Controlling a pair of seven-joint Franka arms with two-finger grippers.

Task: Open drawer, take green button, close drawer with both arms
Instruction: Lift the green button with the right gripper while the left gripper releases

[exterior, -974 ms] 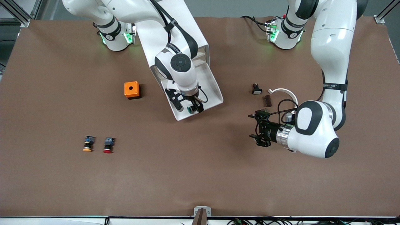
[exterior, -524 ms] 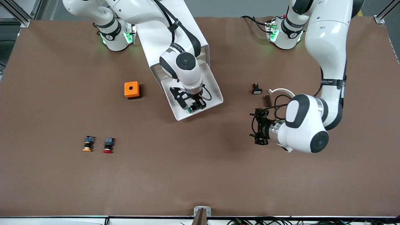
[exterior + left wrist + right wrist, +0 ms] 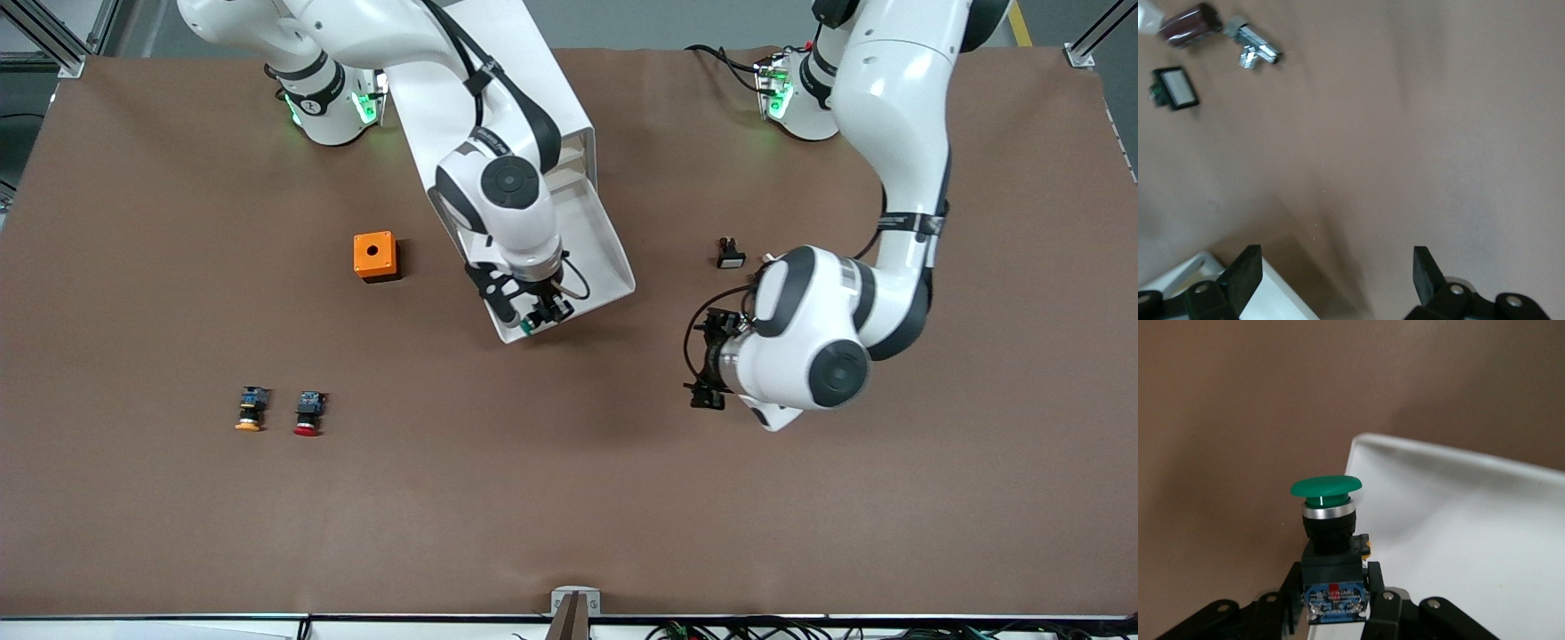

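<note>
The right gripper is clamped on the button, holding it by its black-and-blue body with the round green cap pointing away from the fingers. It hangs over the front lip of the open drawer, which suggests the button is being carried out clear of the white tray. Toward the left arm's end of the table, the left gripper hovers over bare brown table with its fingers spread wide and empty, probably waiting to push the drawer shut.
</note>
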